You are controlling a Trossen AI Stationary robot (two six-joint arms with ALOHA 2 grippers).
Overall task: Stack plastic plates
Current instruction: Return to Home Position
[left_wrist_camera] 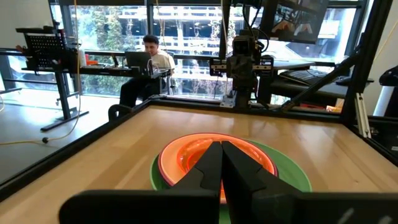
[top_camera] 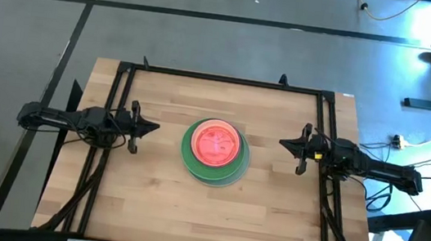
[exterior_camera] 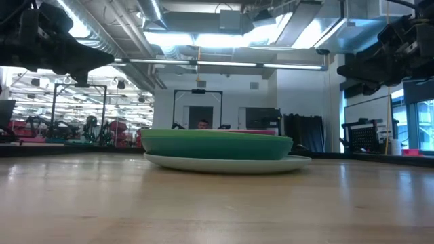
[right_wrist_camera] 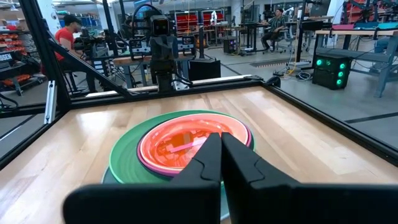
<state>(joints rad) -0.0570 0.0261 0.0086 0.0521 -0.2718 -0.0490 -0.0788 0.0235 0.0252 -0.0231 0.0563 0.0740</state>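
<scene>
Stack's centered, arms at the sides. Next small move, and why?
Probably just park both arms: every plate in view sits in the one stack, and the left gripper and right gripper are shut, empty, clear of it.

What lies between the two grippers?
Only the plate stack, midway between left gripper and right gripper; bare table on either side, in the high view.

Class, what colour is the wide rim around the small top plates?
Green; that plate rim shows best in the high view.
</scene>
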